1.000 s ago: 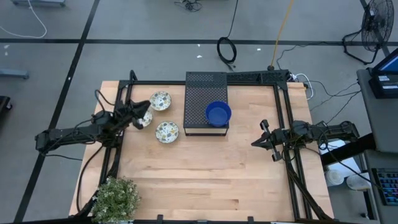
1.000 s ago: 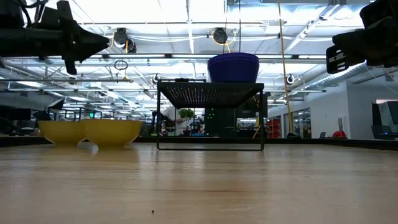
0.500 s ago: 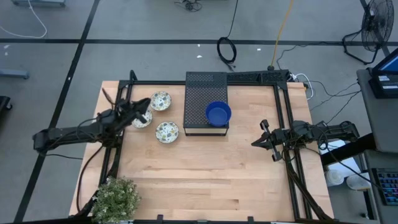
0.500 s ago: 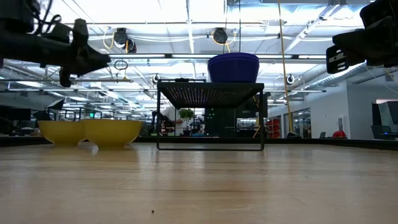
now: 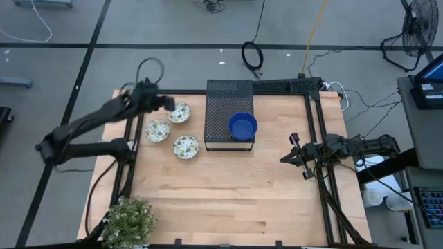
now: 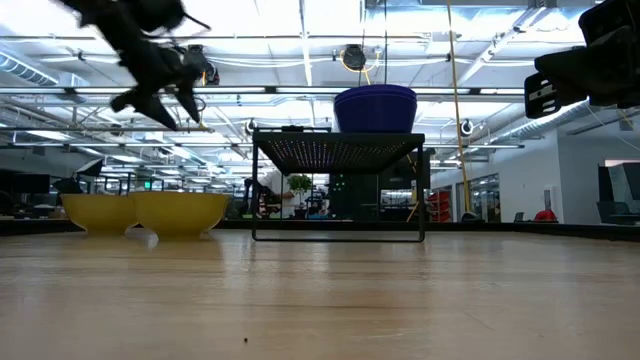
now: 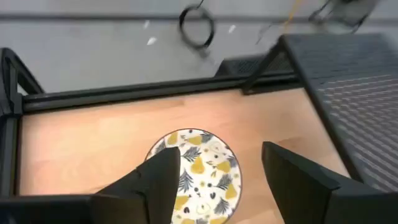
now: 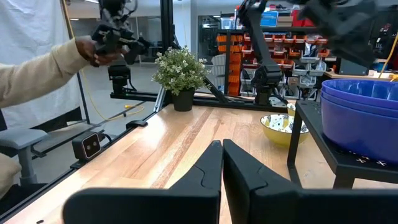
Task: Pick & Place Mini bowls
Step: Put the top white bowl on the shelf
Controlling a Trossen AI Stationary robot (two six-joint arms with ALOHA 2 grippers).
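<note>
Three cream bowls with a green-yellow pattern sit on their bases at the table's far left: one, one, one. Stacked blue bowls rest on the black perforated box. My left gripper hangs open, high above the table, just left of the farthest patterned bowl, which shows below and between its fingers in the left wrist view. My right gripper is shut, held above the table's right side, with nothing in it.
A potted plant stands at the near left corner. A black frame runs along the table's far and side edges. Bare wood lies in the middle and near part. A person's sleeve shows beyond the table.
My left gripper has dropped a little from high above the leftmost patterned bowl and swung toward the far edge, now beside the farthest bowl. In the low view its fingers now stand apart and point down. The bowls have kept their places.
</note>
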